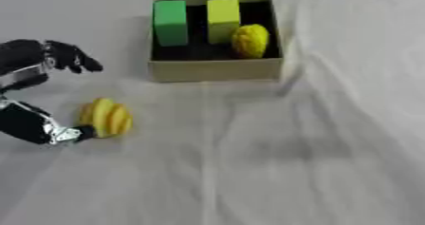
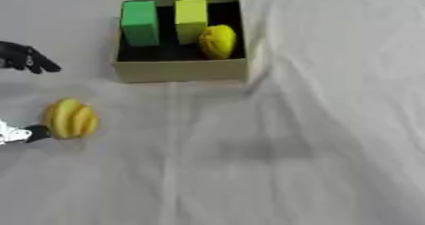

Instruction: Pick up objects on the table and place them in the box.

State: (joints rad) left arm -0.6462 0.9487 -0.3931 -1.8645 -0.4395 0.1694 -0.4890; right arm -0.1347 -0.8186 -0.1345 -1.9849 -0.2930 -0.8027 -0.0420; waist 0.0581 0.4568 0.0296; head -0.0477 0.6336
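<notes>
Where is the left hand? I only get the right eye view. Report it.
Observer: The left hand is at the left edge, open beside the banana; the left eye view shows its palm.
Operator: Tell me about the thumb.
Observer: The thumb comes in low from the left; its tip looks to touch the banana's left side.
Operator: Give me the fingers.
Observer: The fingers show whole here, spread above the banana and apart from it.

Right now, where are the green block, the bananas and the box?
green block [image 1: 171, 22]: left eye view, its front face.
bananas [image 1: 106, 117]: left eye view, middle of the bunch.
box [image 1: 214, 70]: left eye view, its near wall.
</notes>
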